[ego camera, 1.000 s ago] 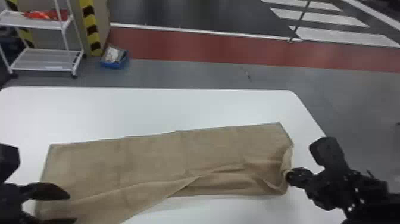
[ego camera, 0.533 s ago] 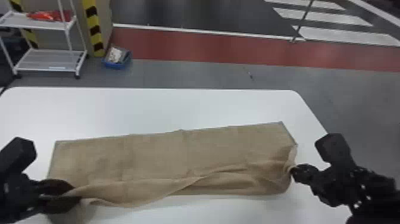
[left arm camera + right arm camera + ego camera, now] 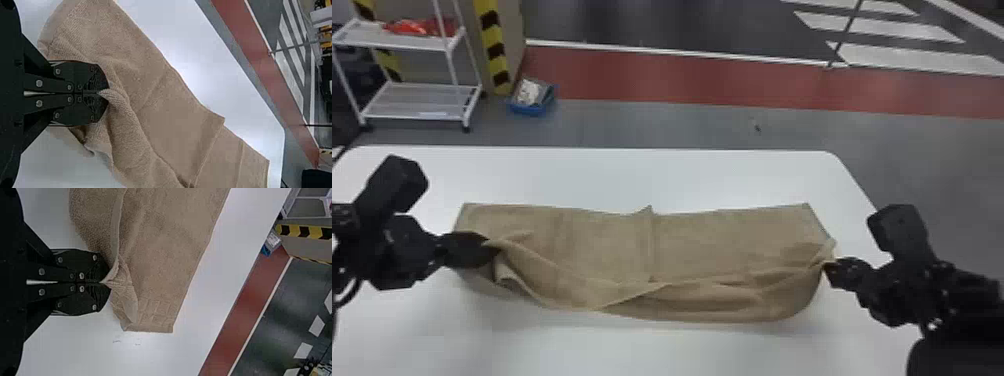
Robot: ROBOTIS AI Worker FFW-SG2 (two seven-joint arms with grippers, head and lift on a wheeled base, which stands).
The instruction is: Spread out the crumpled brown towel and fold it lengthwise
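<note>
The brown towel [image 3: 602, 240] lies as a long strip across the white table, its near side lifted and folded over in loose creases. At its left end my left gripper [image 3: 491, 248] is shut on the near layer; the left wrist view has that gripper [image 3: 102, 92] pinching a fold of the towel [image 3: 184, 129]. My right gripper [image 3: 828, 266] is shut on the towel's right end. In the right wrist view the right gripper [image 3: 104, 282] grips a corner of the towel [image 3: 168, 254], with the cloth bunched beside the fingertips.
The white table [image 3: 612, 172] extends beyond the towel's far edge and in front of it. On the floor behind stand a white wire shelf [image 3: 422, 102] and a blue bin [image 3: 531, 104], both past the table's far edge.
My left gripper has closed on the towel's near left part and moved away from the robot and up, drawing the near layer over. A small peak has formed mid-towel; the right gripper stays at the right end.
</note>
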